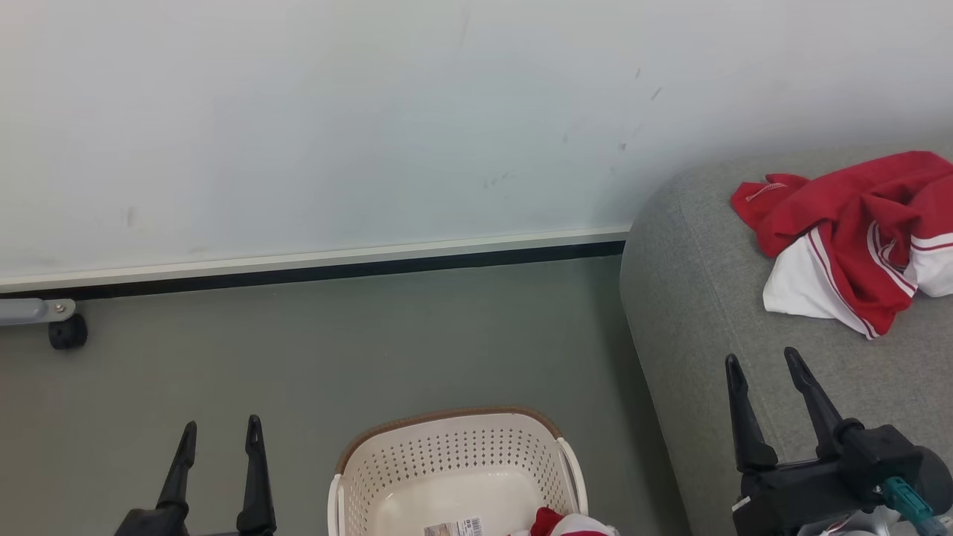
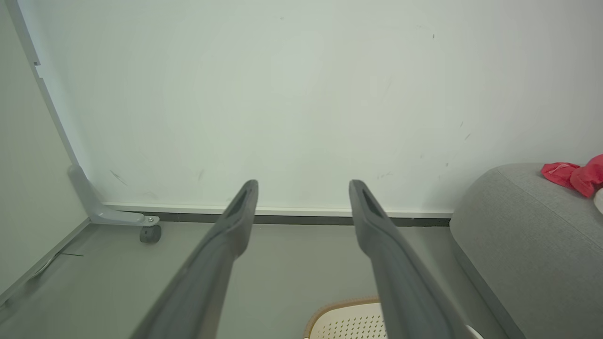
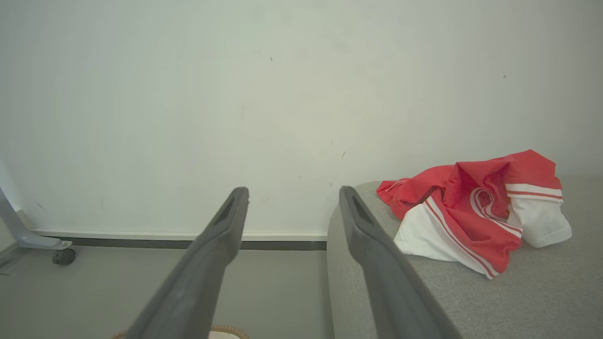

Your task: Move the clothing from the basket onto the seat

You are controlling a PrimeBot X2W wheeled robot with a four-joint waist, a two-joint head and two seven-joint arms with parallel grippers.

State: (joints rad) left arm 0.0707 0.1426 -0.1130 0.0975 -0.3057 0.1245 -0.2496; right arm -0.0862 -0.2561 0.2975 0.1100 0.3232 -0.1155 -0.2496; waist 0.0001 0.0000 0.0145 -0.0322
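Already on the grey seat [image 1: 692,298] at the right of the head view, 1 crumpled red and white garment [image 1: 849,231] lies in the upper right of the frame. A scrap of the clothing [image 1: 566,523] shows at the bottom edge, inside the cream basket [image 1: 447,447] at bottom centre, close to its right-hand wall.

The left gripper [image 1: 222,423] stands at lower left against bare floor [image 1: 372,350], its 2 dark fingers spread wide and holding nothing. The right gripper [image 1: 763,356] stands at lower right against the seat's near part, likewise spread and empty. Both point up the frame toward the pale wall [image 1: 372,112], away from the basket.

The relation that matters: the clothing in the basket lies between the 2 grippers and lower in the frame than either pair of fingertips. It is down and to the right of the left gripper, and down and to the left of the right one. In the picture it sits nearer the right gripper, on that side of the basket, so the right arm looks the likelier to reach it, by turning back and down.

Too little of the fabric shows to tell which way its long axis runs. Both grippers are well apart from it, and the right one is also clear of the garment on the seat.
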